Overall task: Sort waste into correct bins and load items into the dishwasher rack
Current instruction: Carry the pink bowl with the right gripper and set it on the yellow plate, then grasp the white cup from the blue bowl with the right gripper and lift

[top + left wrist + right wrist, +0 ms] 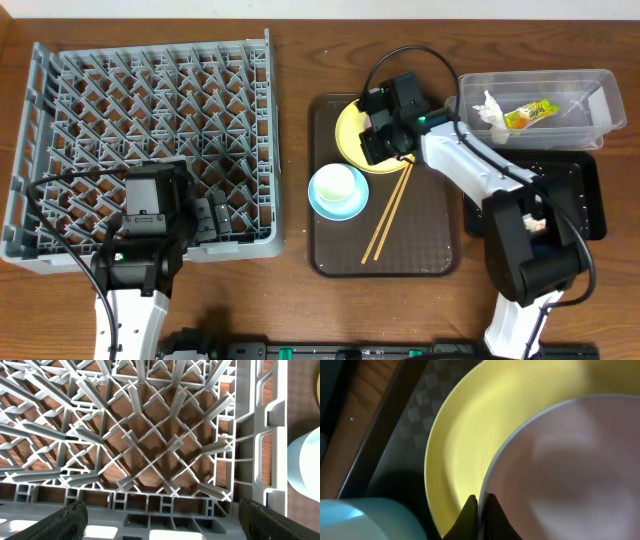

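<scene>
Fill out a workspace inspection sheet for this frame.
Surface: wooden table, brown serving tray in the middle.
Job's things: dishwasher rack, no dishes seen in it; yellow plate, light blue bowl, chopsticks on the serving tray; pinkish-white bowl on the plate; tissue and wrapper in the clear tub; black tray partly hidden.
Clutter: nothing seen.
Claws: left claw open over the rack; right claw shut at the pinkish-white bowl's rim, grip unclear.
Cables: black cable looping above the right arm; second cable over the rack.
Surroundings: nothing seen.

Looks like a robotics lab bench: wooden table (300, 20) – a dishwasher rack (150, 100) set on it (arm cables (405, 48) trailing).
</scene>
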Available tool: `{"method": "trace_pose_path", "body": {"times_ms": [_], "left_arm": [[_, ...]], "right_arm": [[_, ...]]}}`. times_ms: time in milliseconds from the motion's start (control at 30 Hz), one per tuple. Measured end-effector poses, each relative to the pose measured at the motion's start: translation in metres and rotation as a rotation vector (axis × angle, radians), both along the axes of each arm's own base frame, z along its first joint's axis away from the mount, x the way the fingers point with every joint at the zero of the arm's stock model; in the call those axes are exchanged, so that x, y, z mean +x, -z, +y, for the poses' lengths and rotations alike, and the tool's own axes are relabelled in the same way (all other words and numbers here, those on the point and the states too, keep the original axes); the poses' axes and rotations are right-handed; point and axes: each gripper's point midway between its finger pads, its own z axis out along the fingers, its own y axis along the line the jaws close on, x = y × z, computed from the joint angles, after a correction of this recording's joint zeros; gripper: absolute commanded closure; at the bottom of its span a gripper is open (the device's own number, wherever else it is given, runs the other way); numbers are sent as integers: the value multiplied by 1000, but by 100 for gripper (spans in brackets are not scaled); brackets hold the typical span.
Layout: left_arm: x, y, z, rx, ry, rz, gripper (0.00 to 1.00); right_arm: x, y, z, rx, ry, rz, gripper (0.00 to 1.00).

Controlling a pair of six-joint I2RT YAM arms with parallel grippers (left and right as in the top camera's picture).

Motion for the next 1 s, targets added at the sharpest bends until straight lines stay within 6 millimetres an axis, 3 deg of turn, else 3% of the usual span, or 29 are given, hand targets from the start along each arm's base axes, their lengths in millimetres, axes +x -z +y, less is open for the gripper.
{"method": "trace_pose_path", "body": {"times_ms": [233,300,400,567,667,767,1000], "left_arm": [[0,0,0,0,0,0,3],[0,0,0,0,0,0,3],[0,0,0,0,0,0,3],[0,0,0,0,0,0,3],[0,0,0,0,0,0,3],[0,0,0,0,0,0,3],[0,0,0,0,0,0,3]], "right_arm": [[-5,4,5,16,-6,25,47],[-6,-1,6,31,-5,29,47],[-8,-23,9,60,-12,2,48],[-21,-99,7,120,-21,-101,66],[-39,-126,7,136,-36,-103,75],[-58,-119,12,117,-62,-36,76],[-83,-65,33,47,-106,125,80]]}}
